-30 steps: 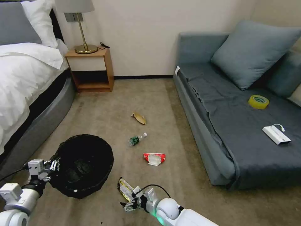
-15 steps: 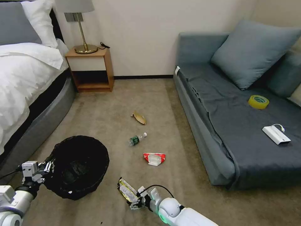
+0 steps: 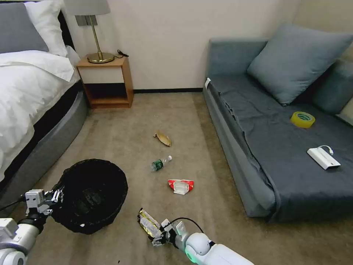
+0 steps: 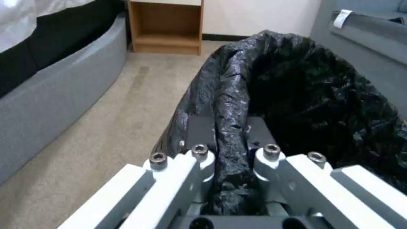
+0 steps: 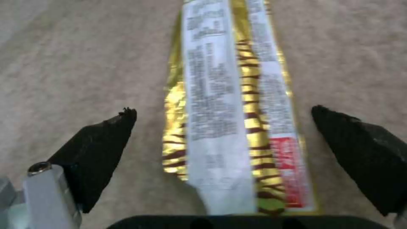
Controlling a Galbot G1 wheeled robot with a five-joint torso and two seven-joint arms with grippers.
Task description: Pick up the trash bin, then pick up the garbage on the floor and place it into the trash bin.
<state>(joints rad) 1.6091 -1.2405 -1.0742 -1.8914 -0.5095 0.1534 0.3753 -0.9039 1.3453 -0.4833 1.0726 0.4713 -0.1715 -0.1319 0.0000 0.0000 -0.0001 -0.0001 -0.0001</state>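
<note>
Black lined trash bin (image 3: 92,195) tilted; gold wrapper (image 3: 147,222) flat on carpet.

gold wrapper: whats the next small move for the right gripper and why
Probably shut the fingers. The right gripper is open astride the gold wrapper on the carpet, one fingertip either side, while the left gripper holds the trash bin by its rim.

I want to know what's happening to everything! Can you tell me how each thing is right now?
left gripper: shut on the trash bin rim
right gripper: open around the gold wrapper
gold wrapper: flat on the carpet
carton: crushed
bottle: lying down
tan scrap: curled
</note>
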